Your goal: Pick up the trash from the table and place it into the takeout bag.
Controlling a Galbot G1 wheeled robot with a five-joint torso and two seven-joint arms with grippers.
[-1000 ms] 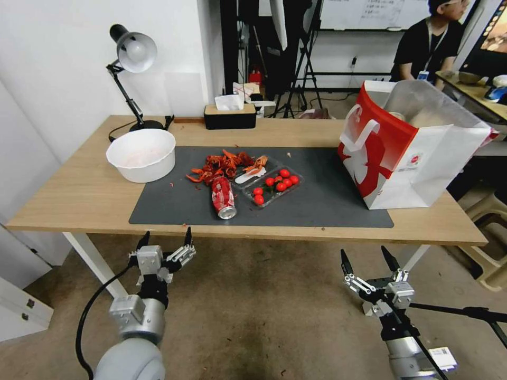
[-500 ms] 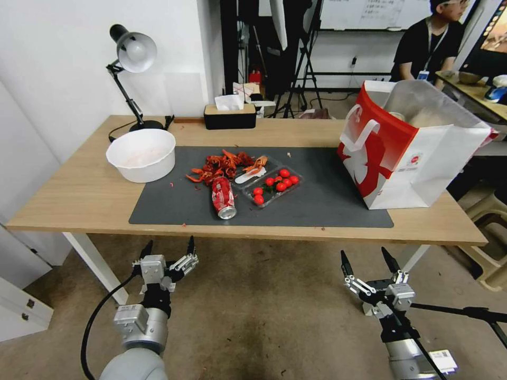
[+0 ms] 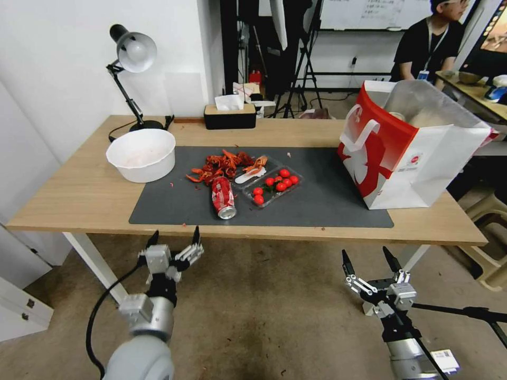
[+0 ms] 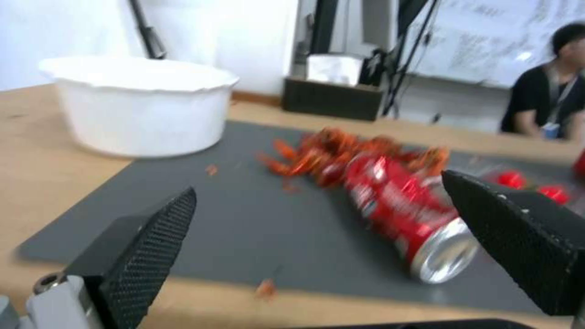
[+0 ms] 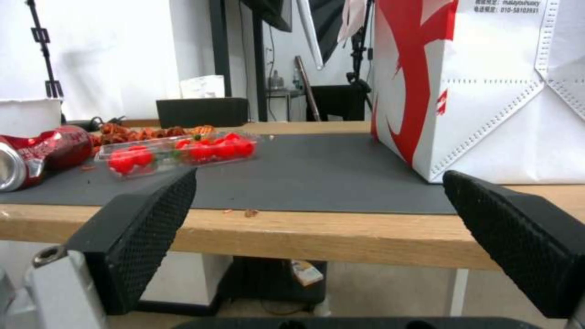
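Note:
A crushed red soda can (image 3: 223, 197) lies on its side on the dark grey mat (image 3: 317, 203) of the table (image 3: 79, 200); it also shows in the left wrist view (image 4: 407, 214) and the right wrist view (image 5: 34, 153). The red-and-white takeout bag (image 3: 406, 148) stands open at the table's right end, its side near in the right wrist view (image 5: 487, 91). My left gripper (image 3: 175, 238) is open just in front of the table's front edge, facing the can. My right gripper (image 3: 369, 258) is open, lower down, in front of the table edge near the bag.
A large white bowl (image 3: 141, 154) stands at the left. A pile of red crayfish shells (image 3: 222, 162) and a clear tray of cherry tomatoes (image 3: 273, 186) lie behind the can. A desk lamp (image 3: 132, 58) and a black tissue box (image 3: 229, 116) stand at the back.
My left gripper dipped, then rose and shifted right toward the table's front edge, staying open. The right gripper has barely moved.

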